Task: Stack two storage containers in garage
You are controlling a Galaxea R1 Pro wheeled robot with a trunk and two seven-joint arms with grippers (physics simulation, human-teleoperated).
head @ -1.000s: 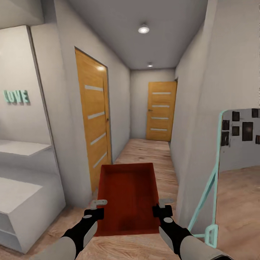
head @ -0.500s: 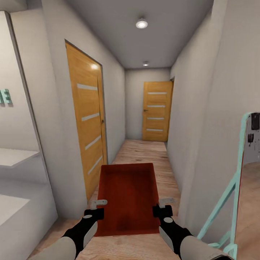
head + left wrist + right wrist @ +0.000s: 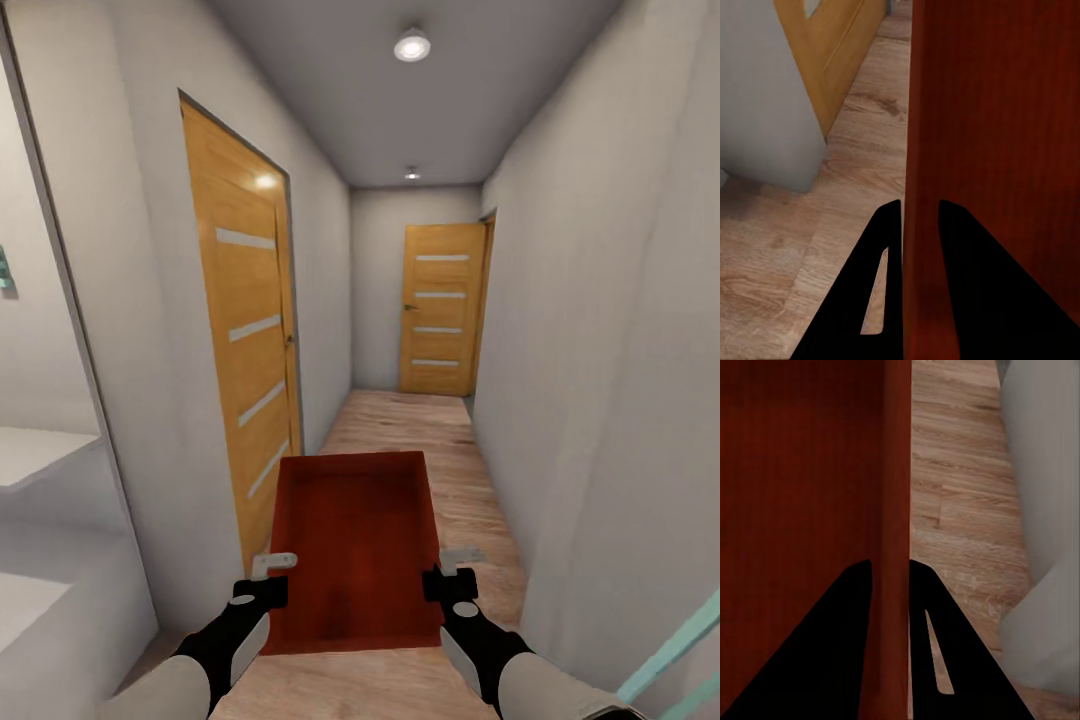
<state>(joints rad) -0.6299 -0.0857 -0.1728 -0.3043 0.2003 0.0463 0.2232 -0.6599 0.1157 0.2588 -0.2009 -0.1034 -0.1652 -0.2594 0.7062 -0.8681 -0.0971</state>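
The left claw (image 3: 272, 577) and right claw (image 3: 447, 572) each pinch a side wall of the container (image 3: 355, 540), holding it level in front of the robot. The hall (image 3: 420, 440) has slid closer since a second ago, so the carry to the garage advances.

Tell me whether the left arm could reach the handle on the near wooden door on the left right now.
Probably not. The left end effector is clamped on the left wall of the storage container, which the right end effector grips too. The near door's handle looks well ahead, farther down the hallway.
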